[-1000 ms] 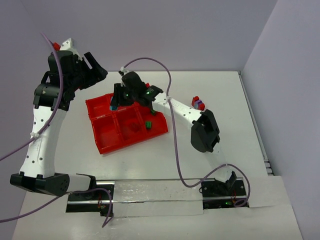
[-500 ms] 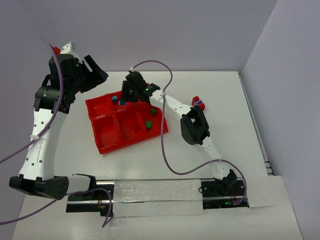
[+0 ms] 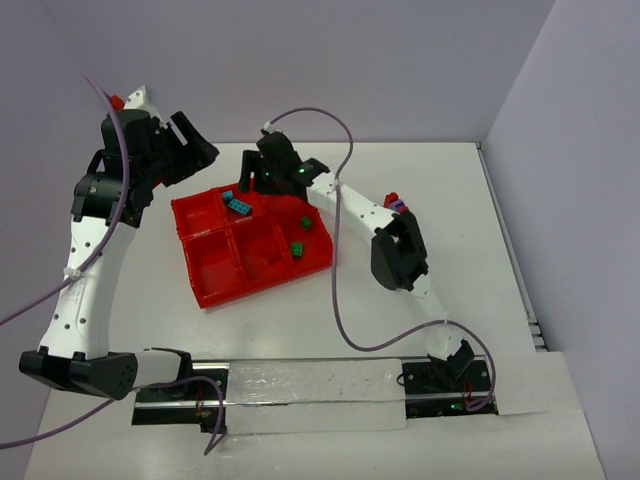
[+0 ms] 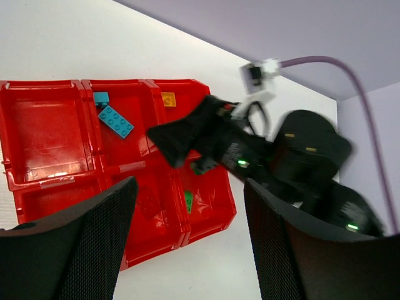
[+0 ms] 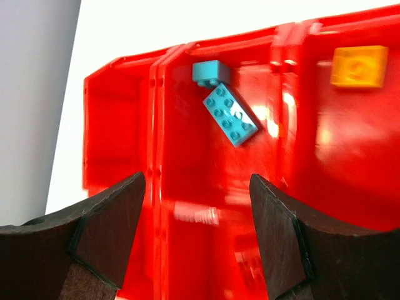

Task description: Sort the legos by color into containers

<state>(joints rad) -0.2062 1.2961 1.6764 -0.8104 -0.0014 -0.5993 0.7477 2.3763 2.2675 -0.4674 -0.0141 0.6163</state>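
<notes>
The right gripper hangs over the far side of the red tray, its two fingers spread wide with nothing between them. Below it, in the far middle compartment, lie a long teal brick and a small teal brick, the small one just beside the far wall and touching or almost touching the long one's end. An orange-yellow brick sits alone in the far right compartment. Two green bricks lie apart from each other towards the right end of the tray, both apparently in the near right compartment, though one is close to the divider and partly hidden in the left wrist view. The left gripper is raised well above the table at the far left, looking down on the tray, its jaws wide apart and empty. A red and purple stack stands on the table to the right of the tray, partly behind the right arm
</notes>
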